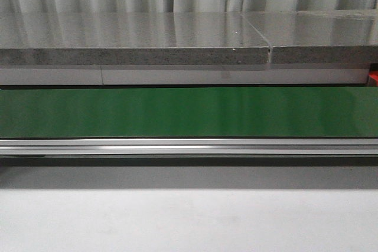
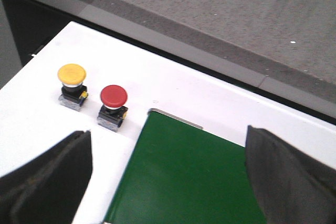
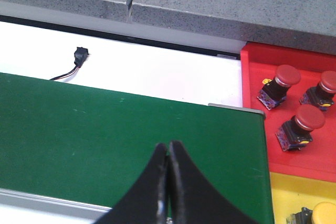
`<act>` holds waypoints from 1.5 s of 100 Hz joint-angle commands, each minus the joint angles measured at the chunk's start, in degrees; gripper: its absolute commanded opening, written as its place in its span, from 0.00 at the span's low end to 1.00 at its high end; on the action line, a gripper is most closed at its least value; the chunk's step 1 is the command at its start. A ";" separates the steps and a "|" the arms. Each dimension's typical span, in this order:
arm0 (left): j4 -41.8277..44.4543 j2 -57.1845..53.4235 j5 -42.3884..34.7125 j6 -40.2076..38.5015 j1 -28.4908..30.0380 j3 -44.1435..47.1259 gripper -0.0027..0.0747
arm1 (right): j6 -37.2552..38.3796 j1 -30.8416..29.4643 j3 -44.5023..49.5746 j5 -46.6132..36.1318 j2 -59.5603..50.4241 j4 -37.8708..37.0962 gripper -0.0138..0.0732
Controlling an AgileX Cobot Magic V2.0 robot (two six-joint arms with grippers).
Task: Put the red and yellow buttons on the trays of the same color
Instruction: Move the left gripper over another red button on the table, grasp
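Left tool agape, yellow button, red button

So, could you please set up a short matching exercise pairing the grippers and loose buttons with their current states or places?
Things:
1. left gripper
2. right gripper
3. loose red button
4. buttons in the red tray

States:
A. resting on the white surface beside a yellow button
B. fingers wide apart
C. three, all red
D. fingers closed together

Pairs: 1-B, 2-D, 3-A, 4-C
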 commanded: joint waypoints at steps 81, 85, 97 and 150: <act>-1.07 43.70 3.27 -0.76 3.72 -29.22 0.79 | -0.44 0.10 -1.51 -4.40 -0.41 0.26 0.02; -0.96 44.50 3.27 -0.76 3.72 -29.69 0.79 | -0.44 0.10 -1.51 -4.40 -0.41 0.26 0.02; -0.96 47.31 3.32 -0.76 3.72 -30.78 0.79 | -0.44 0.10 -1.51 -4.40 -0.41 0.26 0.02; -1.07 52.90 0.05 -0.76 3.72 -32.00 0.77 | -0.44 0.10 -1.51 -4.40 -0.41 0.26 0.02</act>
